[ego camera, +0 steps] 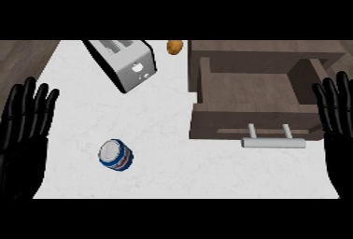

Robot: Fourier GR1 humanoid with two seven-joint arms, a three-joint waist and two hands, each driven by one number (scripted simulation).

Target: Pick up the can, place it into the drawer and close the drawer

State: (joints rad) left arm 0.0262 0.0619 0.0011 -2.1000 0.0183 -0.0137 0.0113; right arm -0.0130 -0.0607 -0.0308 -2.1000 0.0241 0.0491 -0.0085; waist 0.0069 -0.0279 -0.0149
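The left robot hand (24,126) is at the left edge of the white counter (179,172). Its fingers are straight and spread apart, pointing away from the robot. It holds nothing and touches nothing.

The right robot hand (336,116) is at the right edge. Its fingers are straight and apart too, pointing the same way. It holds nothing.

The can (115,155) sits on the counter to the right of the left robot hand, near it but not touching. It is far from the right robot hand. The can has blue, white and red bands, and its pale top shows.

The drawer (251,100) is brown and pulled open. It sits just left of the right robot hand, whose fingers lie beside the drawer's right wall. A grey handle (273,142) sticks out from the front of the drawer, on the side close to the robot. The can is outside the drawer, well to the left of it.

A shiny toaster (127,63) stands further out, past the fingertips of the left robot hand and to their right. A small orange-brown thing (175,47) lies just beyond the toaster, between it and the drawer's back corner. I cannot tell what it is.
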